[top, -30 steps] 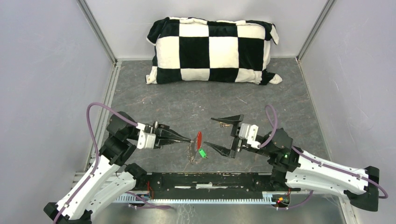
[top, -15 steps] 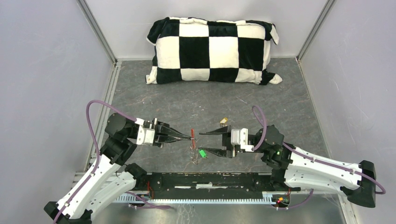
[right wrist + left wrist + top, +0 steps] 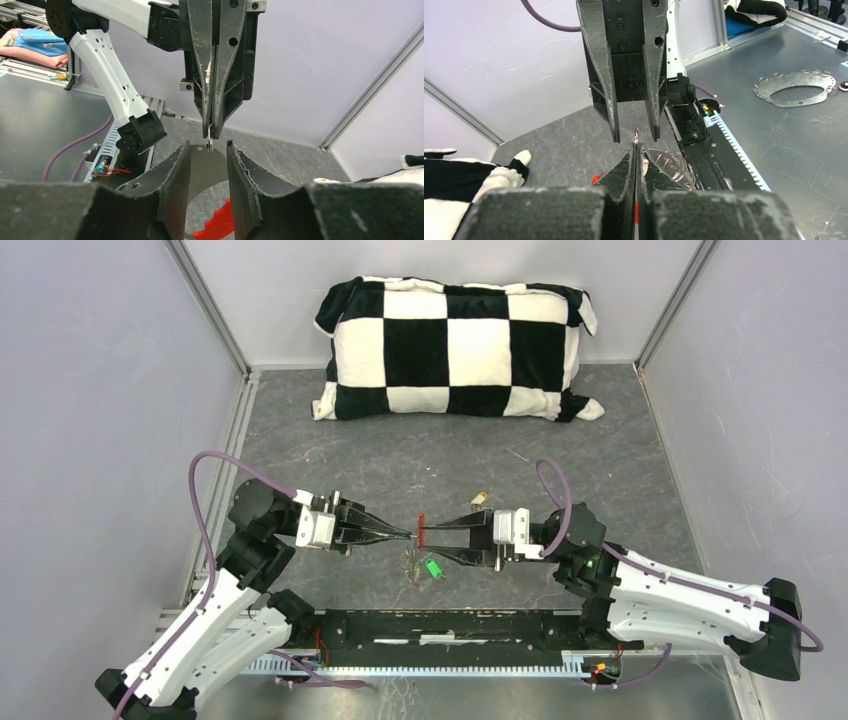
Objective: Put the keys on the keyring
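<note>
top: overhead, dwn at table (image 3: pixel 400 460) | wrists: close, facing e/o | shared: table ctr

No text, label, brand mark, number or sign can be read in any of the views.
</note>
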Robot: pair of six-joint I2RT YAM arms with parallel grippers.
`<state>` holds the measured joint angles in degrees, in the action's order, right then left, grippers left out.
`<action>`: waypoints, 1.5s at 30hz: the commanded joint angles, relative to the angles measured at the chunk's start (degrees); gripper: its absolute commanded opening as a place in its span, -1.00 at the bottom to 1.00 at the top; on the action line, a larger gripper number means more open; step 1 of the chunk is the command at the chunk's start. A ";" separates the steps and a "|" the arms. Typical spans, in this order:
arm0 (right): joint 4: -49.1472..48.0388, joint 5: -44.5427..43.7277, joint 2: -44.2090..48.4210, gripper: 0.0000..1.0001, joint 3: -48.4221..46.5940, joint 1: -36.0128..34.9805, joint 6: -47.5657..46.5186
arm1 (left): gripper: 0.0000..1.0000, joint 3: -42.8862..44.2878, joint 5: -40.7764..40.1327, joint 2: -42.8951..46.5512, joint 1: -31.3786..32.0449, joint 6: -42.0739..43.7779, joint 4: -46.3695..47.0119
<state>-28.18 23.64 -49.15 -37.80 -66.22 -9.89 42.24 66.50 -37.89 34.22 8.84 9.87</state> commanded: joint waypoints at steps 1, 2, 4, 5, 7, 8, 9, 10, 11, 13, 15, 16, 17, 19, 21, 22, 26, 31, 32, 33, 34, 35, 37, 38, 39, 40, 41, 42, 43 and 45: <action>-2.24 0.51 -0.67 -0.25 -2.85 0.11 1.01 | -0.96 0.36 0.47 0.18 0.15 -0.70 1.25; -2.02 0.52 -0.92 -0.28 -3.09 0.12 1.08 | -0.96 0.38 0.46 0.26 0.15 -0.59 1.15; -1.00 0.64 -1.57 -0.37 -3.73 0.07 1.01 | -0.96 0.61 0.47 0.23 0.17 -0.36 1.04; -0.45 0.63 -1.82 -0.41 -4.09 0.05 1.01 | -0.96 0.64 0.47 0.23 0.20 -0.39 1.01; 0.65 0.49 -2.43 -0.59 -4.92 0.09 1.01 | -0.96 0.59 0.56 0.27 0.15 -0.40 1.03; 1.11 0.38 -2.73 -0.69 -5.31 0.10 0.93 | -0.96 0.61 0.76 0.27 0.20 -0.17 0.73; 2.00 0.16 -2.94 -0.84 -5.88 0.09 0.88 | -0.96 0.57 0.83 0.27 0.21 0.32 0.09; 3.04 -0.16 -3.34 -0.96 -6.44 0.12 0.76 | -0.96 0.69 0.84 0.35 0.19 0.98 -0.80; 5.10 -0.70 -3.74 -0.99 -7.45 0.09 0.58 | -0.96 0.87 0.74 0.33 0.18 1.82 -2.19; 10.10 -2.45 -4.74 -0.99 -9.51 0.07 0.03 | -0.96 1.54 0.46 0.20 0.15 4.58 -5.04; 15.02 -4.07 -5.13 -0.99 -11.09 0.05 -0.73 | -0.90 2.51 -0.80 -0.17 0.15 8.56 -10.15; 17.99 -4.70 -5.29 -0.99 -12.08 0.10 -1.35 | -0.76 3.39 -1.50 -0.85 0.20 12.22 -14.81; 20.52 -5.57 -5.50 -0.99 -13.14 0.09 -1.87 | -0.58 4.63 -2.20 -1.59 0.18 17.13 -20.09; 26.54 -6.73 -6.41 -0.99 -15.97 0.07 -2.94 | -0.38 7.70 -3.74 -3.45 0.15 24.54 -29.86; 31.69 -7.16 -7.79 -0.99 -18.75 0.08 -3.66 | -0.34 9.17 -5.57 -5.35 0.15 27.83 -35.24; 34.10 -7.26 -8.77 -0.99 -20.12 0.09 -4.16 | -0.34 9.68 -6.40 -6.26 0.21 28.71 -36.80; 42.75 -7.45 -13.08 -0.99 -26.85 0.08 -5.68 | -0.38 11.57 -7.92 -9.10 0.17 30.05 -40.16; 47.66 -7.78 -16.34 -0.99 -31.19 0.03 -6.37 | -0.50 13.04 -7.81 -10.83 0.15 31.35 -43.44; 47.93 -7.52 -16.86 -0.99 -31.63 -0.01 -6.37 | -0.51 13.04 -7.97 -10.95 0.15 31.25 -43.46; 48.32 -7.28 -17.24 -0.99 -32.24 -0.06 -6.37 | -0.54 13.04 -8.07 -11.06 0.16 31.24 -43.48; 48.70 -7.10 -17.80 -0.99 -32.78 -0.07 -6.37 | -0.58 13.04 -8.37 -11.27 0.16 31.24 -43.49; 49.15 -7.01 -18.14 -0.99 -33.36 -0.14 -6.45 | -0.62 13.09 -8.82 -11.39 0.15 31.24 -43.58; 49.58 -6.78 -18.99 -0.99 -34.14 -0.28 -6.46 | -0.70 13.28 -9.67 -11.89 0.15 31.15 -43.57; 49.70 -6.61 -19.40 -0.99 -34.62 -0.44 -6.44 | -0.74 13.38 -9.98 -12.14 0.16 31.11 -43.57; 49.91 -6.58 -19.85 -0.99 -35.17 -0.62 -6.37 | -0.79 13.47 -10.24 -12.34 0.22 31.14 -43.55; 50.13 -6.46 -20.42 -0.99 -35.68 -0.71 -6.33 | -0.83 13.60 -10.60 -12.49 0.20 31.08 -43.61; 50.16 -6.18 -20.82 -0.99 -36.05 -0.80 -6.22 | -0.87 13.65 -10.89 -12.74 0.15 31.02 -43.64; 50.16 -6.12 -21.13 -0.99 -36.43 -0.91 -6.07 | -0.90 13.74 -11.20 -12.89 0.16 30.91 -43.62; 50.20 -5.87 -21.50 -0.96 -36.69 -1.05 -5.81 | -0.95 13.75 -11.43 -12.97 0.15 30.81 -43.63; 49.61 -5.69 -21.51 -0.59 -36.63 -1.01 -5.05 | -0.96 13.67 -11.71 -12.83 0.19 31.00 -43.55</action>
<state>25.63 15.66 -70.13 -70.85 -66.15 -15.88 53.76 56.49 -50.24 34.15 38.15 -34.68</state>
